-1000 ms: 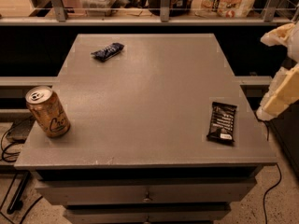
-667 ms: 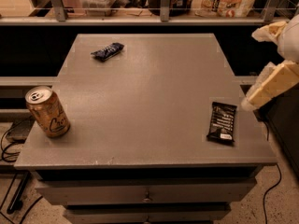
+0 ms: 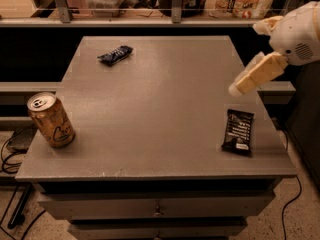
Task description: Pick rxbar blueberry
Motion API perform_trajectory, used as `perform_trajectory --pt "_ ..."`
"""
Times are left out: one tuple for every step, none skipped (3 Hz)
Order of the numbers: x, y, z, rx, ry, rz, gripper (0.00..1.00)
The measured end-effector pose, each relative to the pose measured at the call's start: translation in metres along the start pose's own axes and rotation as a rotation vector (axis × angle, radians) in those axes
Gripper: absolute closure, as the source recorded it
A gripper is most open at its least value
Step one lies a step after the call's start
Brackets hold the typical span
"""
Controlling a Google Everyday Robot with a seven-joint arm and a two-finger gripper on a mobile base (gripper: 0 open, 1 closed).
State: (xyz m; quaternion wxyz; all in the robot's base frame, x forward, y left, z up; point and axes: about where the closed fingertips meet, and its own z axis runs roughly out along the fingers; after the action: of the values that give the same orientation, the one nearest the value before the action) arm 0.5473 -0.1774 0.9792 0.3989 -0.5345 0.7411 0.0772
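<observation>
Nearest, at the front left corner of the tabletop (image 3: 165, 104), a gold drink can (image 3: 50, 120) stands upright, well apart from everything else. Toward the front right corner a black bar with white lettering (image 3: 238, 131) lies flat, close to the right edge.

Above the right edge, a little farther back than that black bar, hangs the gripper (image 3: 250, 56). Its jaws look spread, and nothing is between them. It is off the surface and touching nothing.

Farther back, near the far left corner, lies the rxbar blueberry (image 3: 115, 54), a small dark navy wrapper, flat and skewed to the tabletop's edges. It is untouched and well apart from the gripper, with bare tabletop between them. Beyond the far edge runs a shelf (image 3: 150, 20) carrying blurred packages.

As I judge it, the reach has barely begun, and the main risk is the wrong target. The black bar sits almost under the gripper, so a straight descent would take that one instead. The right bar needs a long diagonal reach across to the far left. Its slim, flat shape gives the jaws little to bite, so they could close above it or skid on the glossy foil. If they are not turned to match its skew, they may push it toward the far edge rather than pinch it.
</observation>
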Motion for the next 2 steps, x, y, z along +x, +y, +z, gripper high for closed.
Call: perform_trajectory --pt "-0.0298 -0.0107 0.067 -0.041 -0.014 0.031 0.0" --pt "-0.0299 -0.0107 0.0671 -0.041 -0.015 0.031 0.0"
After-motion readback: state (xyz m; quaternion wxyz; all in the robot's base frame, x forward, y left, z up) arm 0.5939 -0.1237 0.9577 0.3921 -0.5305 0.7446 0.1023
